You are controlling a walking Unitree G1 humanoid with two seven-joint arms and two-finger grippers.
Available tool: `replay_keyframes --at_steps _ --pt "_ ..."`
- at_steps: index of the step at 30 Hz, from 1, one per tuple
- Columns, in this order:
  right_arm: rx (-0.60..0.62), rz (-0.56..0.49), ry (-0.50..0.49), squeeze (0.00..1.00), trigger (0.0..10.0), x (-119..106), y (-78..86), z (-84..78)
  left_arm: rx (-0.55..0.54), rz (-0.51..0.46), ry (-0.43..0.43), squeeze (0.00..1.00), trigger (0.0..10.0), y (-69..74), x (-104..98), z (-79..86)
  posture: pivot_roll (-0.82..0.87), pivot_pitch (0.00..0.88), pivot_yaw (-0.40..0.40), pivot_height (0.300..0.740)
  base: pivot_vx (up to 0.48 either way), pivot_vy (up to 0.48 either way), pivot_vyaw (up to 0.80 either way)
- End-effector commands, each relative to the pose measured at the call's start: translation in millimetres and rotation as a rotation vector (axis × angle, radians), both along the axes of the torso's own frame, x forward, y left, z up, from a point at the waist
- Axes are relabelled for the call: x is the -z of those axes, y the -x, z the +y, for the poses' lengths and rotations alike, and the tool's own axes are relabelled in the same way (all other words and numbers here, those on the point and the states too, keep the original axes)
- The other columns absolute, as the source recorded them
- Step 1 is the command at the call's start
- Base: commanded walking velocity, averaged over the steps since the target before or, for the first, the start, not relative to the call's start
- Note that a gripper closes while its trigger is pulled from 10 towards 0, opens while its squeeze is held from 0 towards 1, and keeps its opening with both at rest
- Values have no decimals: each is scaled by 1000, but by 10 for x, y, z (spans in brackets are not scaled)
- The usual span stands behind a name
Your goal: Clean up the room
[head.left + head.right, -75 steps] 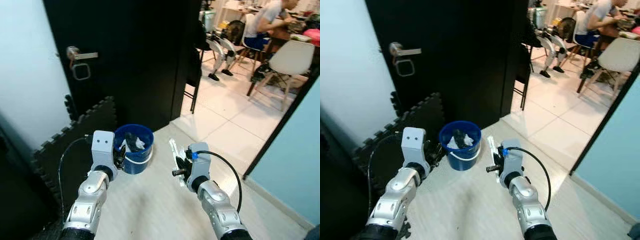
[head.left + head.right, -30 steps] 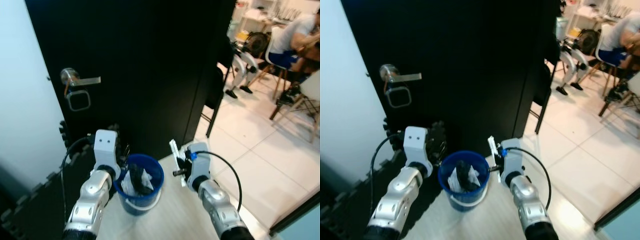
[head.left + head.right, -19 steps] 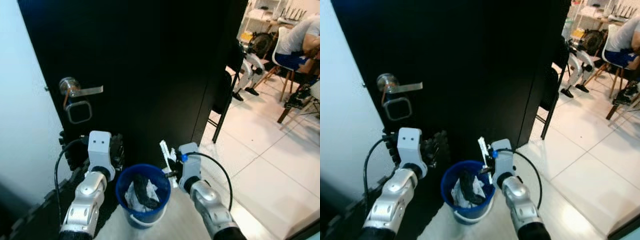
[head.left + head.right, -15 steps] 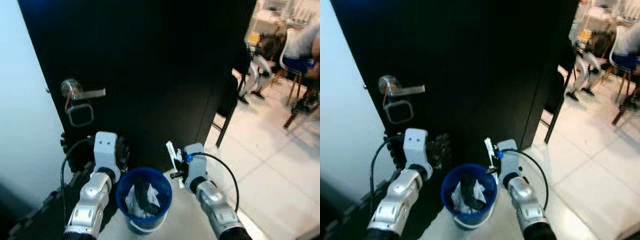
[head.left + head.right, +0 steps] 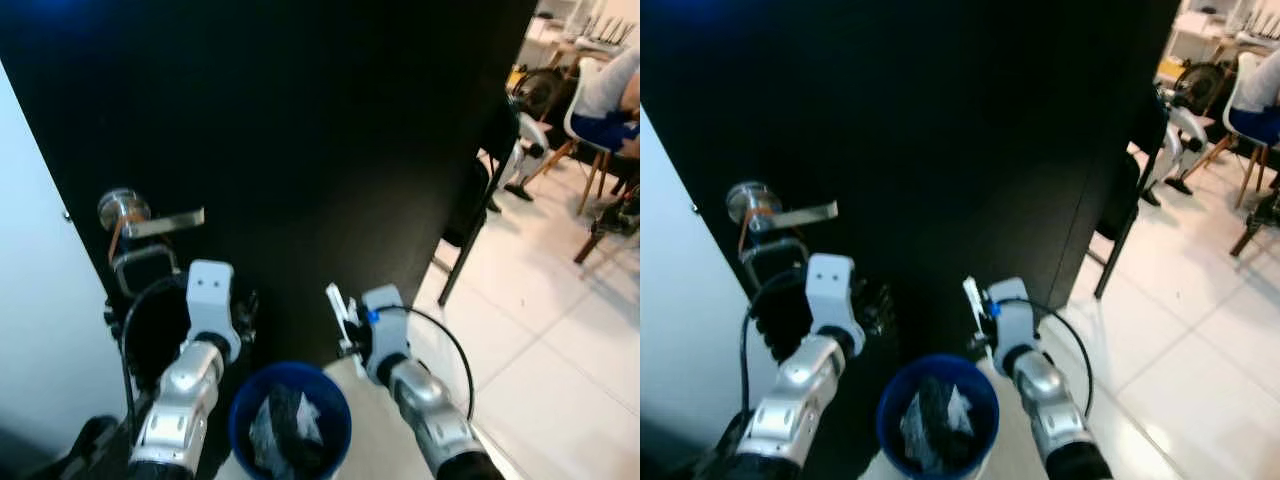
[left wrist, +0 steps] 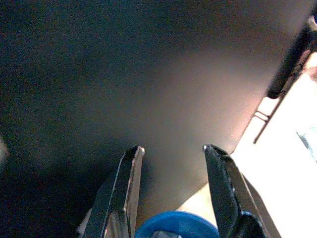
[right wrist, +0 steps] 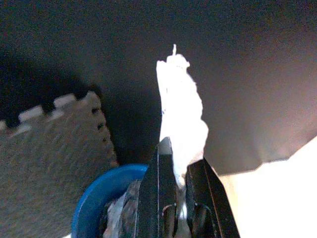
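A blue bucket [image 5: 290, 420] holding white paper and dark scraps stands on the floor at the foot of the black door [image 5: 300, 150]. My right gripper [image 7: 181, 163] is shut on a crumpled white paper scrap [image 7: 181, 116], held upright just above and to the right of the bucket rim [image 7: 99, 198]; the same scrap [image 5: 341, 310] sticks up from the gripper in the left eye view. My left gripper [image 6: 171, 153] is open and empty, raised left of the bucket and facing the door.
A silver lever handle [image 5: 140, 218] sits on the door at the left. Dark foam mat tiles [image 7: 44, 153] lie beside the bucket. To the right, white tiled floor [image 5: 540, 350] leads to chairs and a seated person [image 5: 610, 95].
The camera has moved closer to the door and bucket, which now sits lower in view. My right gripper still holds the paper scrap beside the rim.
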State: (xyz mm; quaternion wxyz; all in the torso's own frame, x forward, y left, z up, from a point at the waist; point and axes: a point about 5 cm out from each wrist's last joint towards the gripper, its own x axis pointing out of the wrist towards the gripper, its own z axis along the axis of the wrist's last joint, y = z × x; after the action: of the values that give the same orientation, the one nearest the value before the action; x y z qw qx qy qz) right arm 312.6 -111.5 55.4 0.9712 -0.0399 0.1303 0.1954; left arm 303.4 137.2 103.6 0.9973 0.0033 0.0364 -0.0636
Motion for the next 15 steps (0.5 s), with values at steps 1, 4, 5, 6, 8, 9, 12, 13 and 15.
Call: replay_keyframes --at_steps 1,4,5,6,8,9,12,13,15 --pt "-18 65 42 0 10000 125 20 46 73 87 -94 0 10000 32 180 -63 34 43 -87 740 0 0 0" --pt "2 126 78 0 10000 209 -7 59 149 77 -206 0 10000 57 221 -120 21 129 -103 740 0 0 0" --pt "2 126 78 0 10000 209 -7 59 149 77 -206 0 10000 57 221 -120 21 129 -103 740 0 0 0" --pt "7 144 72 0 10000 223 -20 80 182 60 -241 0 10000 71 222 -139 19 143 -105 740 0 0 0" --pt "-35 158 111 0 10000 252 -26 160 232 61 -268 0 10000 129 228 -150 14 238 -106 740 0 0 0" --pt "-56 163 129 0 10000 266 -22 189 249 69 -268 0 10000 153 234 -154 14 238 -106 740 0 0 0" --pt "-96 171 162 0 10000 291 -12 231 280 82 -283 0 10000 194 243 -152 15 269 -105 740 0 0 0" --pt "-137 177 185 0 10000 305 -2 281 330 91 -326 0 10000 251 243 -142 27 312 -111 740 0 0 0" --pt "-218 195 225 0 10000 334 23 383 446 114 -437 0 10000 397 248 -87 43 336 -116 740 0 0 0"
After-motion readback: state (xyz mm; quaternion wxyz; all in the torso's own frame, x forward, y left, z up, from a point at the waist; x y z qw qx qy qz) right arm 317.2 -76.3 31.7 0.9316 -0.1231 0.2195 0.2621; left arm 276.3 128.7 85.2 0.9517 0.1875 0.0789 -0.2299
